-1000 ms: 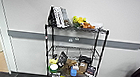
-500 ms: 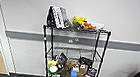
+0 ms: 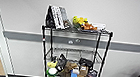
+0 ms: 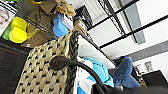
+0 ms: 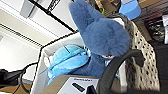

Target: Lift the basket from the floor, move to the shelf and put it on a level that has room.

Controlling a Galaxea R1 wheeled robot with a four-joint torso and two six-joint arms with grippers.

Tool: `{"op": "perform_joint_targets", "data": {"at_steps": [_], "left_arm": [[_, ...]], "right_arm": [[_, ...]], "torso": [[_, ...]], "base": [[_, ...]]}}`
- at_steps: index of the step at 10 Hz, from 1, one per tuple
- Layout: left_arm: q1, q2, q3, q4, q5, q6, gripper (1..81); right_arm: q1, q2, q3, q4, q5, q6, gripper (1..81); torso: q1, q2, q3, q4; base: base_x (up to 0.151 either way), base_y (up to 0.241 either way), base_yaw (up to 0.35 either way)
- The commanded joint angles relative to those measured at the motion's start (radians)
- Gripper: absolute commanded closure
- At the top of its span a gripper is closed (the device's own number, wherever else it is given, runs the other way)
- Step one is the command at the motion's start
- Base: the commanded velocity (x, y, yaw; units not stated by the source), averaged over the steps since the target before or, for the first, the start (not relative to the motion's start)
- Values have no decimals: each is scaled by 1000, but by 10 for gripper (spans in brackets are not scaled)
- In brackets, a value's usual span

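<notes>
Head view sets the shelf square ahead against the pale wall, its top tier carrying leaning books and yellow plush toys, its lower tier crowded with boxes and packets; between them is only open space, with an upright wire rail behind the lower tier's things. That open space is what the placing turns on. The basket is off the floor and up close to the rack: the left wrist view shows its woven side and pale rim with a dark curved finger hooked over the edge, and the right wrist view shows the blue plush toy and cardboard box inside, with another dark finger arched over the opposite rim. Both claws appear to grip the rim, one at each end, though the blur leaves this uncertain. The rack's posts bound the opening on either side, so the basket probably has to enter squarely between them.
</notes>
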Motion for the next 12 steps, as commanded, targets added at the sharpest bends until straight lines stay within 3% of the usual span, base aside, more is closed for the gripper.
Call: {"op": "perform_joint_targets", "data": {"at_steps": [1,12], "left_arm": [[-164,-30,122,27,9,12,811],[-271,-104,264,25,9,9,811]], "right_arm": [[175,-39,128,9,58,6,811],[270,-132,280,29,69,8,811]], "torso": [[0,0,0,0],[0,0,0,0]], "base": [[97,0,0],[97,0,0]]}}
